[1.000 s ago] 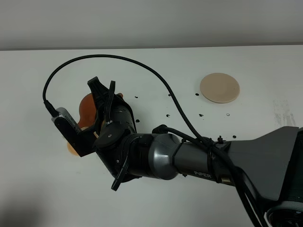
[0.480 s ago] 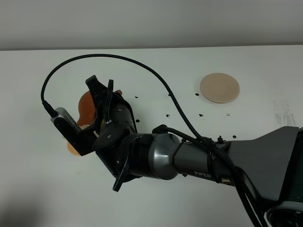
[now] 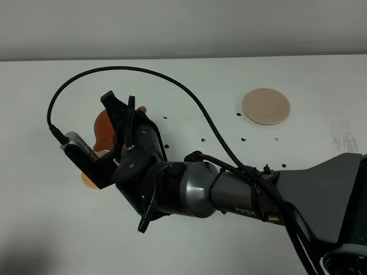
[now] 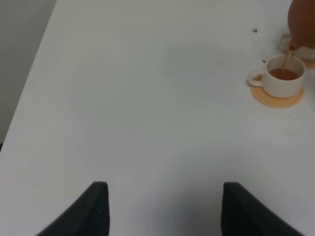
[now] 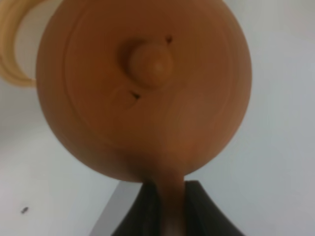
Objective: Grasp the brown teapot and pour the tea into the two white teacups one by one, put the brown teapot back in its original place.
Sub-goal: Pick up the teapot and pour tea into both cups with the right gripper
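Observation:
My right gripper (image 3: 121, 107) reaches across to the left side of the table and is shut on the side handle of the brown teapot (image 3: 104, 129). The right wrist view looks down on the teapot (image 5: 142, 88), with its handle pinched between the dark fingers (image 5: 142, 211). In the left wrist view the tilted teapot (image 4: 301, 22) pours a thin stream into a white teacup (image 4: 281, 81) holding tea on an orange saucer (image 4: 278, 101). A second white teacup (image 4: 304, 51) is mostly hidden behind it. The beige coaster (image 3: 266, 106) lies bare at the back right. My left gripper (image 4: 165, 211) is open over bare table.
The right arm and its black cable (image 3: 172, 80) cover the middle of the table. Small dark specks (image 3: 203, 139) dot the surface near the coaster. An orange saucer edge (image 3: 87, 179) peeks out under the wrist camera. The table's left edge (image 4: 29, 83) is near the left gripper.
The right gripper and the teapot have shifted slightly to the left, with a little more tilt. The coaster and the rest of the scene have not moved.

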`<move>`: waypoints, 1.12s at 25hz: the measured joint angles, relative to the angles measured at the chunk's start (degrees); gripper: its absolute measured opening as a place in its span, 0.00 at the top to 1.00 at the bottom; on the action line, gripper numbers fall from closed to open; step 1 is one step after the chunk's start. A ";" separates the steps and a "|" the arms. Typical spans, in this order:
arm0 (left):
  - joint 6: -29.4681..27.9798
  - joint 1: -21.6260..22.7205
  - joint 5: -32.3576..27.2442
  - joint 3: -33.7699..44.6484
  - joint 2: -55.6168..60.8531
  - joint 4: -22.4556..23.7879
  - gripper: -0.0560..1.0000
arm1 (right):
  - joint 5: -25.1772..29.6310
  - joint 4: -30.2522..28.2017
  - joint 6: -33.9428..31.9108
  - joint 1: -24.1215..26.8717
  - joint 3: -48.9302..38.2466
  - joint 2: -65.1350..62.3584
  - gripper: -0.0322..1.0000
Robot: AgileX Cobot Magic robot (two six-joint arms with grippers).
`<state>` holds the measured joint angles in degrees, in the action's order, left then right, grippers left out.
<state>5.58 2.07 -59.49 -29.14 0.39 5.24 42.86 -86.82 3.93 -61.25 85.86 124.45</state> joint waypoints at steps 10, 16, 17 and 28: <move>0.00 0.00 0.00 0.00 0.00 0.00 0.47 | -0.10 -1.28 0.00 0.00 0.00 0.00 0.88; 0.00 0.00 0.00 0.00 0.00 0.00 0.47 | -0.09 -2.63 0.00 0.00 0.00 0.00 0.88; 0.00 0.00 0.00 0.00 0.00 0.00 0.47 | -0.09 -2.76 0.00 0.00 0.00 0.00 0.88; 0.00 0.00 0.00 0.00 0.00 0.00 0.47 | -0.45 -3.44 0.02 0.14 -0.04 0.00 0.88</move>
<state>5.58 2.07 -59.49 -29.14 0.39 5.24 42.41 -90.26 3.95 -61.12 85.82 124.45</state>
